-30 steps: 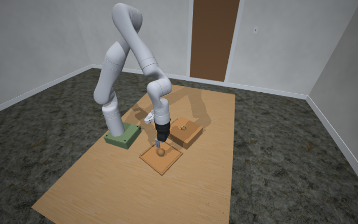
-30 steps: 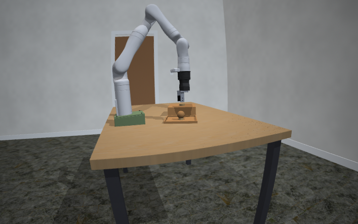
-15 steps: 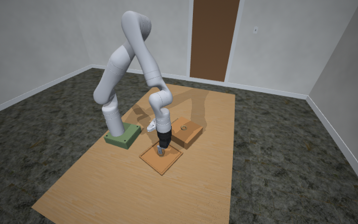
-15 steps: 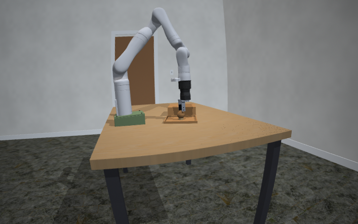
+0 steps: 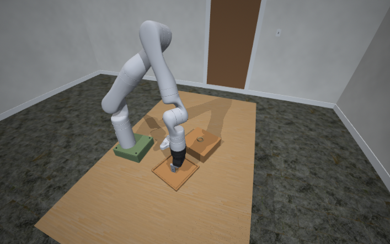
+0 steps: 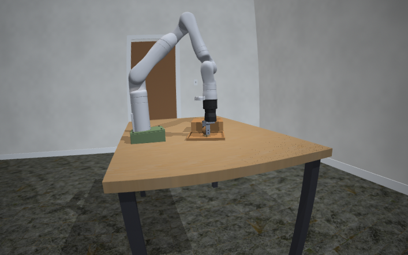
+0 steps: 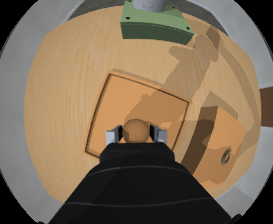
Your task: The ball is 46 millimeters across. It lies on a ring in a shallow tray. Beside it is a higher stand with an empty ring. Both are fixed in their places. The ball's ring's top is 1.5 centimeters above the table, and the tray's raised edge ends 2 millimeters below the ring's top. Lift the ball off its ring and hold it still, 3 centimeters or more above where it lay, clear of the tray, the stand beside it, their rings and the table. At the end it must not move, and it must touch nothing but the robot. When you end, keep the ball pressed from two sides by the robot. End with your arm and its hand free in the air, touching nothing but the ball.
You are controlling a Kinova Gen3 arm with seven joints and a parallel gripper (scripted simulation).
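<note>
- The hand (image 6: 207,131) hangs low over the tray (image 5: 160,175), its fingers closed in on either side of the ball (image 7: 137,129).
- The ball sits in the tray on the table (image 5: 135,206).
- The stand (image 5: 210,147), with its empty ring (image 5: 199,139), is just beside the tray.

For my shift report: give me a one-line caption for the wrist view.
Hand lowered around the ball in its shallow tray, fingers closed in on either side.

Grey walls (image 5: 38,45), brown door (image 5: 231,42)
</note>
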